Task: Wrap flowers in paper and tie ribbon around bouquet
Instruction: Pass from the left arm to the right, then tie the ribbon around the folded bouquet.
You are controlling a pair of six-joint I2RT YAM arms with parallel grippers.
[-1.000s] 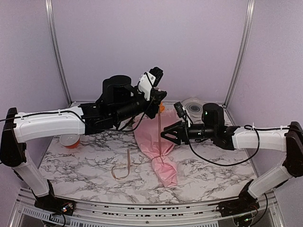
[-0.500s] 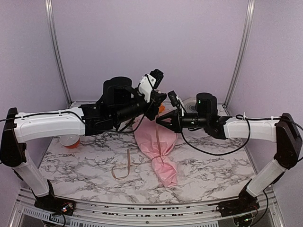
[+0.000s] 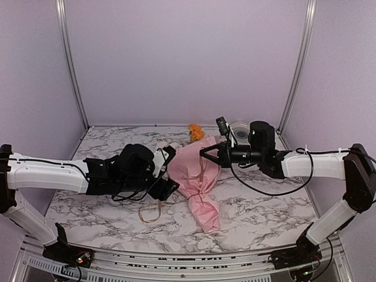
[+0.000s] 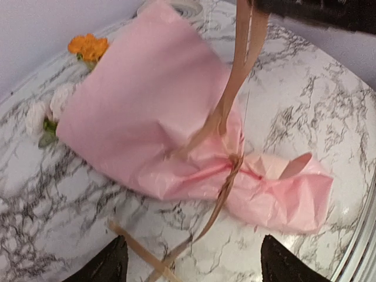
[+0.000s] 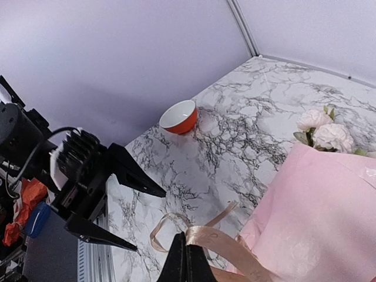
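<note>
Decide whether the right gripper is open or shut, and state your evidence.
Shut on the ribbon. In the right wrist view the right gripper has its tips together, the strip pinched between them and leading to the bouquet.

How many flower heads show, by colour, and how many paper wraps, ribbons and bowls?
Orange blooms: 2
Pale roses: 2
Pink paper: 1
Tan ribbon: 1
Orange bowl: 1
Total: 7

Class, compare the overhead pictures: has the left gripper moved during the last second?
Yes. The left gripper has come down and nearer, from above the bouquet's flower end to its left side.
</note>
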